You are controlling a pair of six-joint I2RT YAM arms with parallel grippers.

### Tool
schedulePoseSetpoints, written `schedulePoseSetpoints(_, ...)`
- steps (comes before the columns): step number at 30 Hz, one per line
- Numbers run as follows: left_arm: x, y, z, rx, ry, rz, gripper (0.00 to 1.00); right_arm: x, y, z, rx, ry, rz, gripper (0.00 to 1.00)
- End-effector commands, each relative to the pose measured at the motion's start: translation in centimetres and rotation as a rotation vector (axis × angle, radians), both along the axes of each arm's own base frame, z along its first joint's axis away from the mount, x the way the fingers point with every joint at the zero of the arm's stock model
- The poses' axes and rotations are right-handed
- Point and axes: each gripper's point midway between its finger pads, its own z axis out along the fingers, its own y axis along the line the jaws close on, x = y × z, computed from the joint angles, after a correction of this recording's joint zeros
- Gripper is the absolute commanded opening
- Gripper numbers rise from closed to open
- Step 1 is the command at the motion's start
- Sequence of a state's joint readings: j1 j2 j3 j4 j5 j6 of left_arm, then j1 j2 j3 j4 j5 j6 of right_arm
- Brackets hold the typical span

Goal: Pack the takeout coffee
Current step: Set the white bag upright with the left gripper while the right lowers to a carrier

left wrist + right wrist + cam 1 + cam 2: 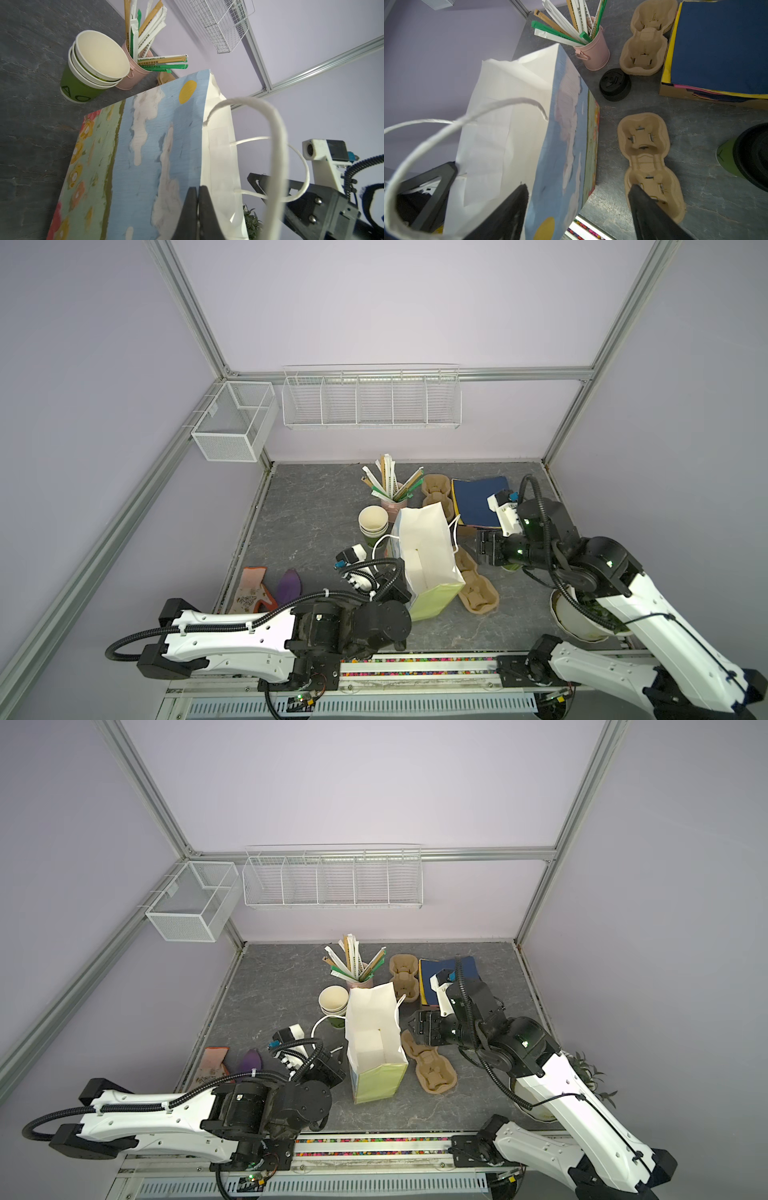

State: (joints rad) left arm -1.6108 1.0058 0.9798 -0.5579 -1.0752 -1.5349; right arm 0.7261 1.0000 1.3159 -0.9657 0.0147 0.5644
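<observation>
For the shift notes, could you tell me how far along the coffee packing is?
Done: the paper bag stands open. In hand: the left gripper pinches its rim; the right gripper is open by the opposite wall, holding nothing. Left: the lidded cup sits on the table, not in the bag or the cup carrier.

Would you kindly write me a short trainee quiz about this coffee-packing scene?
1. True or false: the left tool stands wide open.
2. Short answer: how do the jaws of the right tool stand relative to the paper bag?
3. Where is the lidded green cup? A) inside the paper bag B) on the table, outside the paper bag C) held in the right tool

Key: 1 false, it is shut at the paper bag's rim; 2 open, beside one wall; 3 B.
</observation>
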Motion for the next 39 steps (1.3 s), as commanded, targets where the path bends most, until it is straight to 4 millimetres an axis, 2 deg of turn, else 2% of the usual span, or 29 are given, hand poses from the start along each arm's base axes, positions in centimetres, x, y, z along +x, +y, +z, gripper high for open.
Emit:
schedulePoseSetpoints(1,0.5,1.3,-0.1,-0.05,-0.009,0.074,0.0,-0.2,-1.0,-0.9,-0.06,0.002,-0.003,0.8)
schedulePoseSetpoints(4,0.7,1.9,-0.6,-0.041,-0.006,0.088,0.0,-0.2,-1.5,-1.4,-0.089,0.008,-0.011,0.8)
schedulePoseSetpoints(8,0.9,2.4,-0.7,-0.038,-0.005,0.092,0.09,-0.3,-2.0,-2.7,-0.126,0.023,-0.019,0.8)
schedulePoseSetpoints(15,1.2,3.2,-1.3,-0.025,0.001,0.085,0.14,0.3,-2.6,-8.0,-0.244,0.094,-0.04,0.8)
schedulePoseSetpoints(20,1.2,4.6,-1.1,-0.008,-0.007,0.081,0.18,0.6,-3.2,-11.9,-0.344,0.149,-0.048,0.79)
schedulePoseSetpoints(26,1.1,5.6,-1.8,0.004,-0.004,0.069,0.42,1.4,-3.0,-15.8,-0.423,0.197,-0.052,0.78)
schedulePoseSetpoints(28,1.0,5.8,-1.4,0.025,-0.007,0.056,0.52,1.7,-2.8,-17.1,-0.444,0.217,-0.041,0.77)
schedulePoseSetpoints(30,1.0,6.0,-1.0,0.046,-0.008,0.048,0.56,2.0,-2.7,-18.1,-0.466,0.238,-0.04,0.77)
schedulePoseSetpoints(31,0.9,6.1,-0.7,0.057,-0.012,0.036,0.63,2.2,-2.6,-18.6,-0.48,0.244,-0.036,0.76)
schedulePoseSetpoints(34,0.8,6.8,-0.8,0.102,-0.001,0.02,0.68,2.7,-2.7,-19.9,-0.507,0.262,-0.042,0.75)
schedulePoseSetpoints(35,0.7,6.9,-0.9,0.115,0.0,0.011,0.86,2.8,-2.8,-20.3,-0.51,0.265,-0.041,0.75)
schedulePoseSetpoints(36,0.7,7.3,-1.1,0.135,0.001,0.009,0.92,2.9,-2.8,-20.6,-0.511,0.274,-0.042,0.75)
schedulePoseSetpoints(39,0.7,8.3,-1.2,0.158,-0.002,0.002,0.97,3.1,-2.8,-21.4,-0.509,0.292,-0.039,0.75)
